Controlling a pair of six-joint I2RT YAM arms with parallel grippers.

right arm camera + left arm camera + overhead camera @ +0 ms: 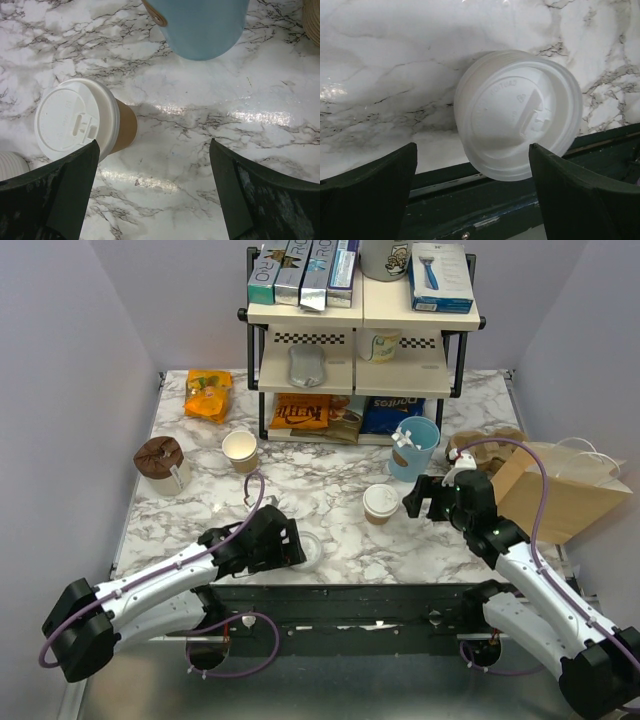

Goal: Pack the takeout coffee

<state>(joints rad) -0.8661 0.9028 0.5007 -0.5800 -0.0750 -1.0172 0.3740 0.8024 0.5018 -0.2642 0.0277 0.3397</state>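
Your left arm [150, 590] lies low along the near edge of the counter [330, 475], its forearm angled in toward the middle. The left end effector [297, 546] is released, fingers [370, 192] spread wide, and it grasps nothing. A stack of white lids [519, 114] lies just ahead of it, offset toward the right finger at the counter's near edge. In the left wrist view the right finger overlaps the edge of the stack.

Your right arm [540, 590] rises from its base, and its wrist turns across toward the middle of the counter. The right end effector [413, 500] is also released, fingers [260, 200] fully apart and holding nothing.

The takeout coffee [379, 503] stands upright on the counter just ahead of the right end effector. It is offset toward one finger rather than centred in the gap. In the right wrist view [77, 120] that fingertip overlaps the cup's lower edge. You cannot tell from either view whether they touch.

The cup is a small tan-brown paper cup. Its round white lid is seated flat, with the sip slot visible.

A light-blue cup [200, 25] stands further ahead of the right end effector, beyond the coffee. A brown paper bag [560, 495] lies behind the right wrist, on the side away from the coffee.
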